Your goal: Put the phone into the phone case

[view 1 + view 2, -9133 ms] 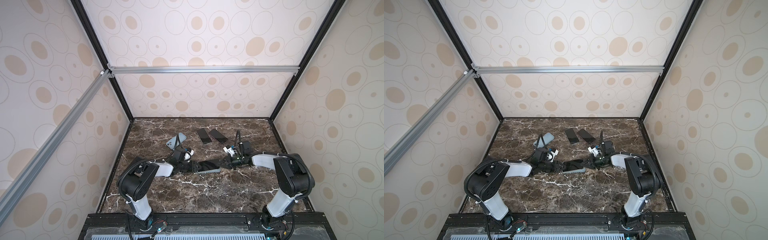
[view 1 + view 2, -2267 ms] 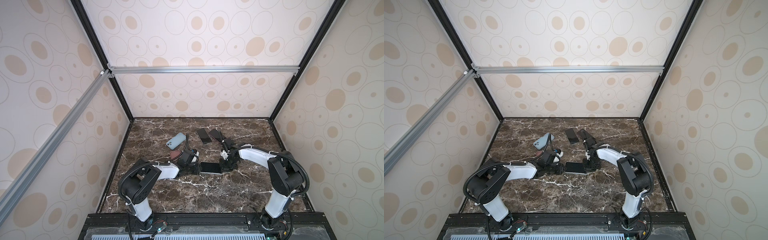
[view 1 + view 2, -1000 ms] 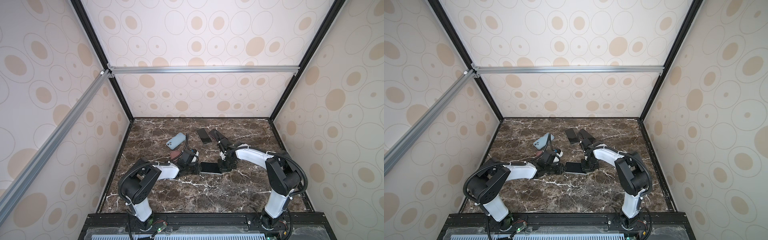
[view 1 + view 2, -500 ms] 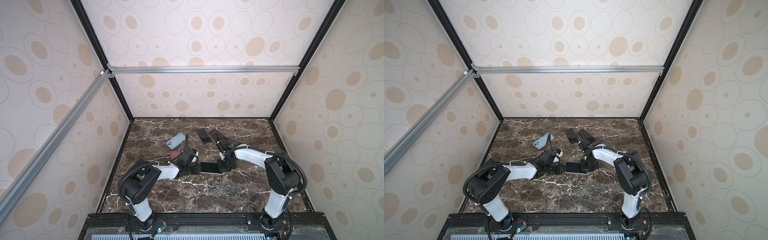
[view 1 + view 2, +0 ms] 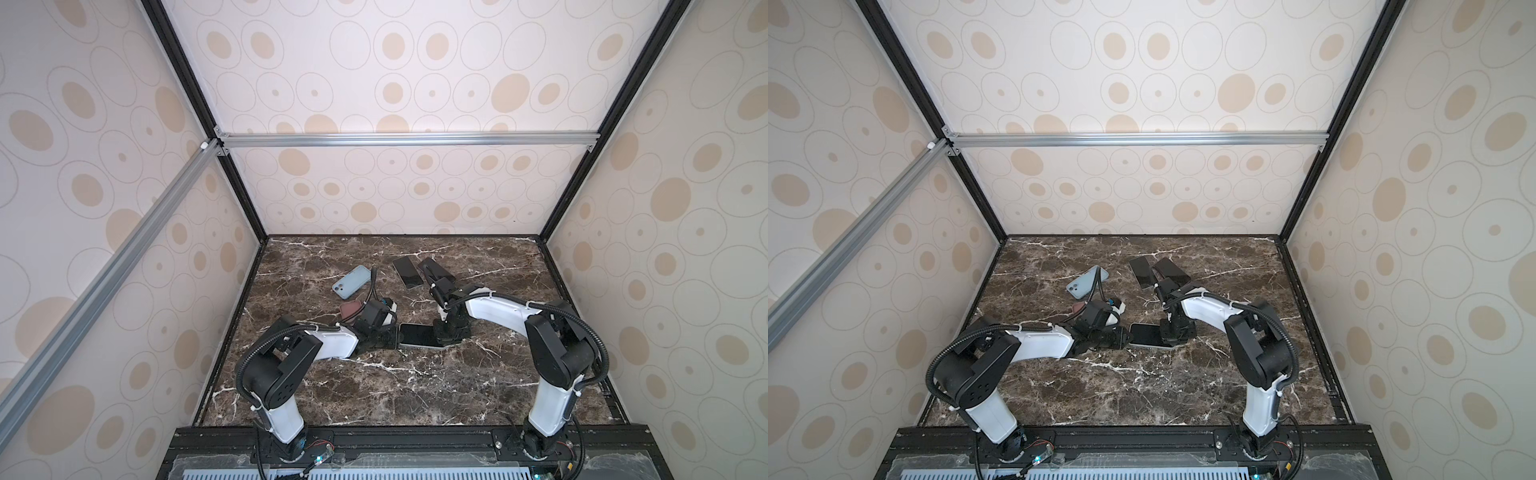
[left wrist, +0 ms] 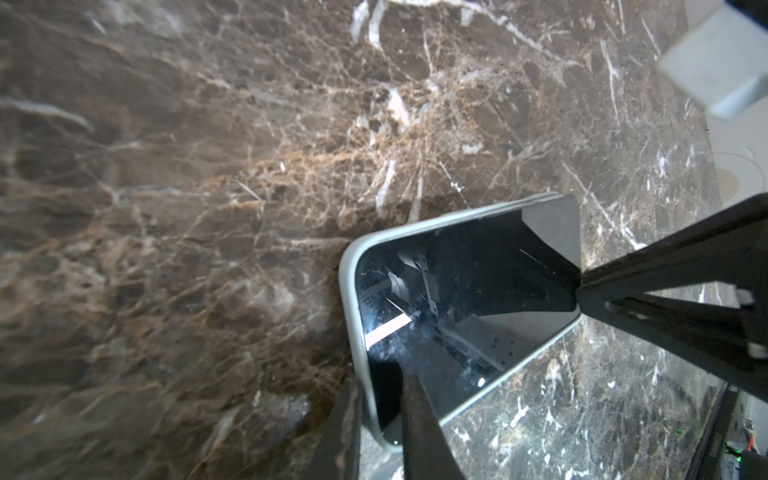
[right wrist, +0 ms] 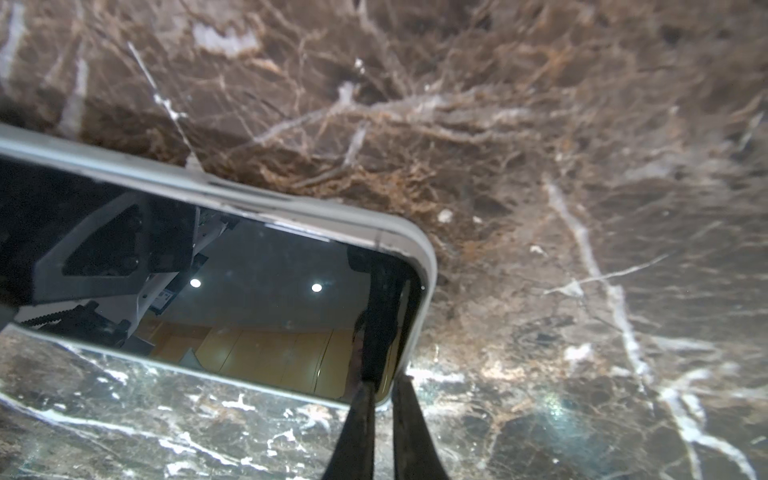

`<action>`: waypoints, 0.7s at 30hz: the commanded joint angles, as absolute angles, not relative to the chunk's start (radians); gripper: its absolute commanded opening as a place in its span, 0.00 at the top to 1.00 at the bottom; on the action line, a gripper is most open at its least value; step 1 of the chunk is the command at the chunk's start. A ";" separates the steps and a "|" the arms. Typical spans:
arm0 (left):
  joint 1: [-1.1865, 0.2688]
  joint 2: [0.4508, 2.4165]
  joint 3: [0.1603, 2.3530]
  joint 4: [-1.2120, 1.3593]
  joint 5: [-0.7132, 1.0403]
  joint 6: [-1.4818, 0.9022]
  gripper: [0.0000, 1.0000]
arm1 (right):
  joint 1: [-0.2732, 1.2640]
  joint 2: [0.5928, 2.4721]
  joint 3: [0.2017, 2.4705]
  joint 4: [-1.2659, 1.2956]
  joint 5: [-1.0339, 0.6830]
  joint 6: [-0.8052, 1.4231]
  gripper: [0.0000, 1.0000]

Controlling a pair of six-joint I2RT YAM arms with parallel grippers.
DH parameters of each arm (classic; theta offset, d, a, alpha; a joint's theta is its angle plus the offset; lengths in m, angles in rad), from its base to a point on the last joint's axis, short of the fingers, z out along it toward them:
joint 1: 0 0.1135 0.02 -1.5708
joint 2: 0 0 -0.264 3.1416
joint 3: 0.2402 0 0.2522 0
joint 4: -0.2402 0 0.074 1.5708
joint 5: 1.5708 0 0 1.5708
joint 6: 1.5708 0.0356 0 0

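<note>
Two robot hands meet at one cased phone lying flat on a marble table.
The phone lies screen up between the hands, and its long axis runs from the left hand straight across to the right hand. It sits inside a pale phone case, whose rim frames the dark glass. The left wrist view shows the left hand clamped on the nearest short end, with one finger on the glass and the other outside the rim. The right wrist view shows the right hand's fingers closed together at the phone's corner, and the screen mirrors two lights. Only the top views show a blue phone and a small brown object beyond the left hand, and two dark phones beyond the right hand.
</note>
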State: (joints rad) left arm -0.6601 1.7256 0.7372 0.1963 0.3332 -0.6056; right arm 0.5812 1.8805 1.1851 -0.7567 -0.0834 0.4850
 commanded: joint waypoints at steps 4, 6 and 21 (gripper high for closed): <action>-0.693 1.776 0.701 0.025 0.351 -0.610 0.82 | 0.639 2.199 1.012 -0.514 -0.100 0.476 0.89; -0.694 1.775 0.702 0.027 0.351 -0.610 0.81 | 0.638 2.161 1.016 -0.531 -0.093 0.468 0.89; -0.693 1.744 0.791 -0.051 0.311 -0.570 0.75 | 0.611 1.889 1.158 -0.755 -0.065 0.398 0.78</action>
